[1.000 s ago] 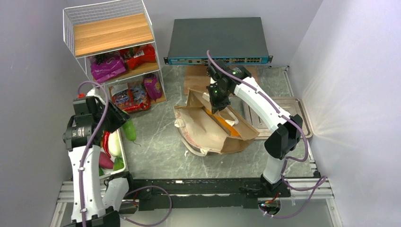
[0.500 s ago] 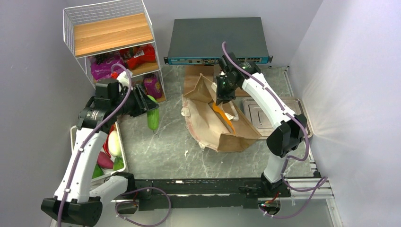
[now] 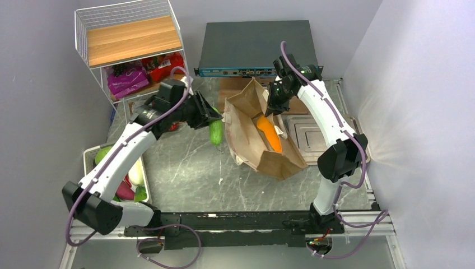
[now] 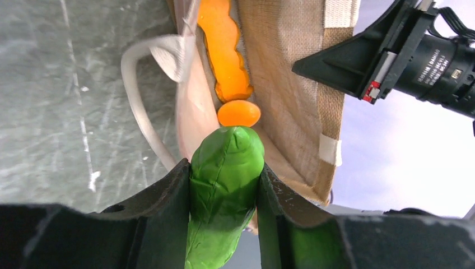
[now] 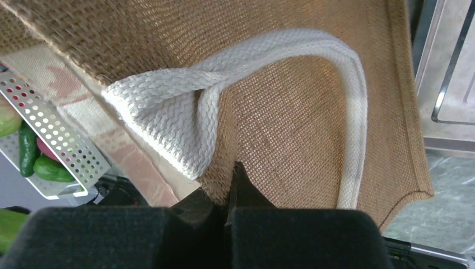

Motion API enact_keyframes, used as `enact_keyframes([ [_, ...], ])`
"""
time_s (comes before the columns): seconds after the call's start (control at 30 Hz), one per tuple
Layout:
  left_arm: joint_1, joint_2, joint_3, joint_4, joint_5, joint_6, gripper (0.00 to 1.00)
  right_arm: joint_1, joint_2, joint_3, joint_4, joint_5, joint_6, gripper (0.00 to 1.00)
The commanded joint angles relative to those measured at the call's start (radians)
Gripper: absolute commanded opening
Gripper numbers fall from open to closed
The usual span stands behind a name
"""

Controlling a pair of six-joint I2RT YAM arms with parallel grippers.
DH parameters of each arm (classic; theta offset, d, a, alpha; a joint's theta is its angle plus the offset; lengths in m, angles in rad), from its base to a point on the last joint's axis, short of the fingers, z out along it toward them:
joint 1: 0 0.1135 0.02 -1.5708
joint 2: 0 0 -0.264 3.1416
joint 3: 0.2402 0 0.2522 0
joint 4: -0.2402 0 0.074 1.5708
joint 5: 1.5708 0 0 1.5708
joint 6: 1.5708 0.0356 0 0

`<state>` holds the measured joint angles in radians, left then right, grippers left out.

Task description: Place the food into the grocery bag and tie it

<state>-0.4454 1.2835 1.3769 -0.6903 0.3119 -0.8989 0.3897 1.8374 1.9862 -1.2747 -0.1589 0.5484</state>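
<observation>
Our left tool (image 3: 208,119), jaws part-open, clamps a green cucumber (image 3: 216,132) just beside the bag (image 3: 246,103), whose mouth lies at 3 o'clock. The right tool (image 3: 276,105), fully closed, pinches the rim. We should clear the lip before releasing beside the carrot (image 3: 269,133).

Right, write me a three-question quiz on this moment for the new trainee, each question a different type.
1. True or false: the left hand grips a green vegetable.
2. What already lies inside the grocery bag?
A. an orange carrot-like piece
B. nothing at all
C. a glass bottle
3. Fill the gap: the ___ hand is shut on the bag's edge, holding the mouth up.

Key
1. True.
2. A.
3. Right: the right hand pinches the fabric beside the cream handle.
</observation>
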Motion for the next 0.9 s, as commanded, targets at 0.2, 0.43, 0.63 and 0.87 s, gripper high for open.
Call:
enact_keyframes([
  [0.2,-0.156,0.164,0.123,0.115,-0.16,-0.305,0.0,-0.06,0.002,0.065,-0.046,-0.14,0.053,0.0],
  [0.43,-0.167,0.239,0.208,0.062,-0.204,-0.259,0.0,-0.069,-0.029,0.026,-0.015,-0.175,0.065,0.0],
  [0.63,-0.166,0.299,0.269,-0.024,-0.178,-0.145,0.82,-0.068,-0.095,-0.1,0.061,-0.173,0.098,0.0],
  [0.87,-0.173,0.229,0.216,-0.046,-0.125,-0.081,0.99,-0.063,-0.16,-0.22,0.107,-0.182,0.2,0.0],
])
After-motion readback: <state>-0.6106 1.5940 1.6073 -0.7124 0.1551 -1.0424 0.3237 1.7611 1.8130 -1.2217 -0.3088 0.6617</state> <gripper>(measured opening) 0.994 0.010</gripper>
